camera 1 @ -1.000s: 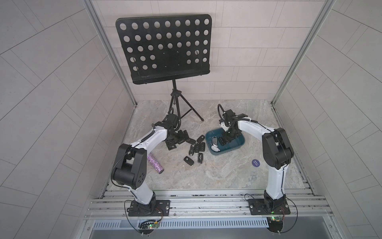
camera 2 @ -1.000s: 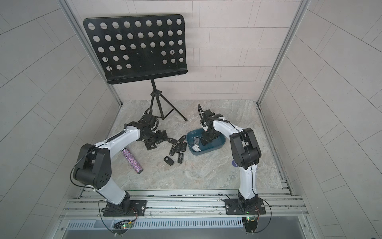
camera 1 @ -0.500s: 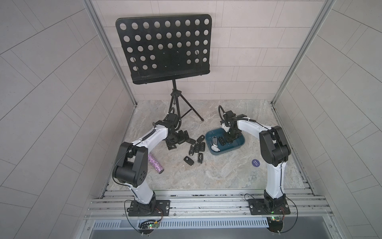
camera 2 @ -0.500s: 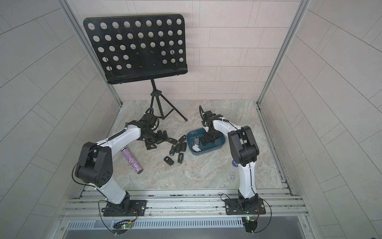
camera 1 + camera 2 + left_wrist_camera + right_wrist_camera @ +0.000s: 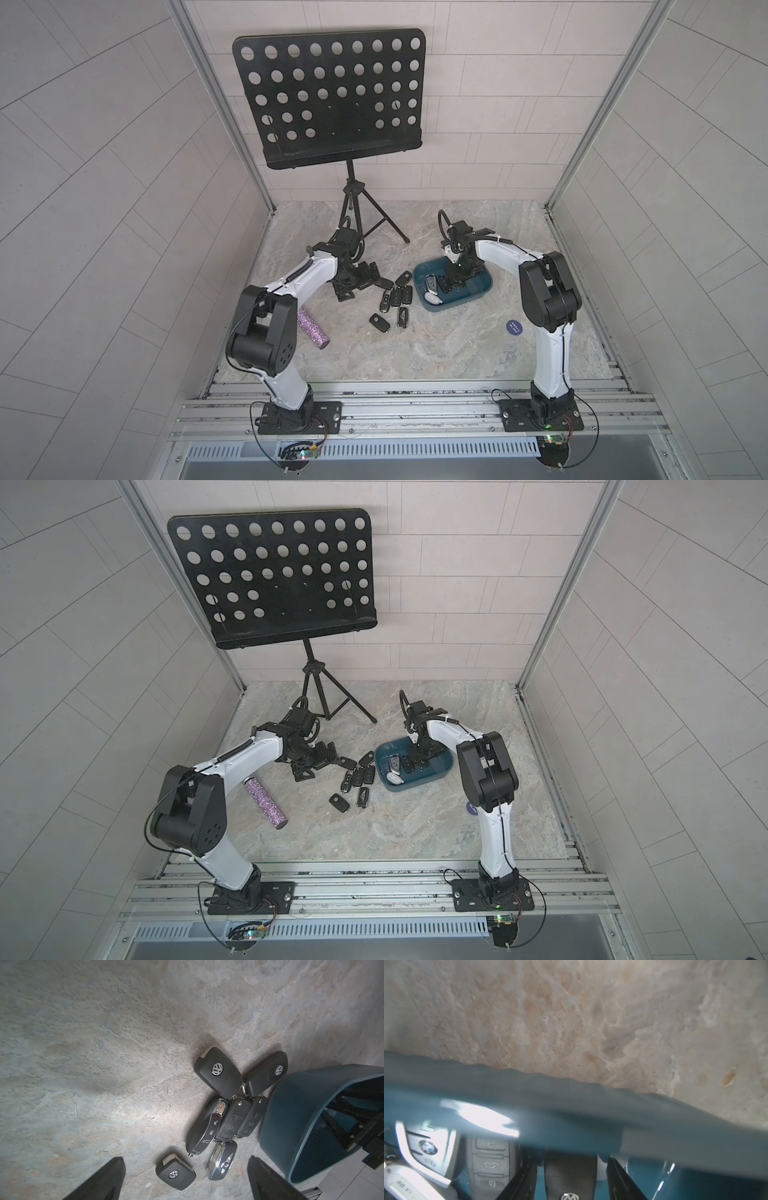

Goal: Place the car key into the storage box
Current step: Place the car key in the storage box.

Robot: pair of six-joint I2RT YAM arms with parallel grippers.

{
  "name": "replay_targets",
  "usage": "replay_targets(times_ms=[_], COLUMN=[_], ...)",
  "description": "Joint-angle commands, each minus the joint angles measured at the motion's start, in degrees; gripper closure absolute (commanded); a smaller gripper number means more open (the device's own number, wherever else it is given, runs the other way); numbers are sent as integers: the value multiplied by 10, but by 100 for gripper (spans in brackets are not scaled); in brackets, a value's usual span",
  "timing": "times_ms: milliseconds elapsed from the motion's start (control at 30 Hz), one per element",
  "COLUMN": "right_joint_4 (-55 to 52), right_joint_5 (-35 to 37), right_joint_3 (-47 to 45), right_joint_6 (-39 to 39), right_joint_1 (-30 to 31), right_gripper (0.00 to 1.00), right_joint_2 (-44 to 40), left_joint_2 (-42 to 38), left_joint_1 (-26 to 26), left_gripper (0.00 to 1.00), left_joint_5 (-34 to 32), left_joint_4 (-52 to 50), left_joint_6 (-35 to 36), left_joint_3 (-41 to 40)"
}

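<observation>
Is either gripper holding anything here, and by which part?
Nothing is held. The right gripper straddles a black VW key fob lying in the storage box, jaws clear of its long sides. The left gripper is open over the table.

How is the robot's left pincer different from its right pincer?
The left pincer hangs over the marbled grey table, near loose black key fobs; the right pincer is inside the dark teal plastic storage box. The left pincer gapes wide, empty; the right pincer stands narrower, around a black car key without touching. Both are black and open.
</observation>
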Motion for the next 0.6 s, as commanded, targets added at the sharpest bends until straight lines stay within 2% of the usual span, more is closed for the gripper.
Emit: replay_targets(times_ms=[0,200,400,567], right_joint_4=[-12,-26,-20,-4], right_joint_5=[11,18,-22,-47], right_joint_3=[12,11,-28,-78], right_joint_6=[1,33,78,149], right_joint_1=[1,2,3,24], right_gripper=[42,42,37,34], right_joint_2=[-26,-66,-135,-212], left_joint_2=[-20,-31,-53,-75], left_joint_1=[0,0,-1,-1], left_gripper=[0,0,0,0], left_joint_5=[-12,-23,-31,-35], left_joint_4=[0,-3,-1,1], left_joint_6=[-8,-4,-2,4], left_joint_3=[-3,-10,-32,-63])
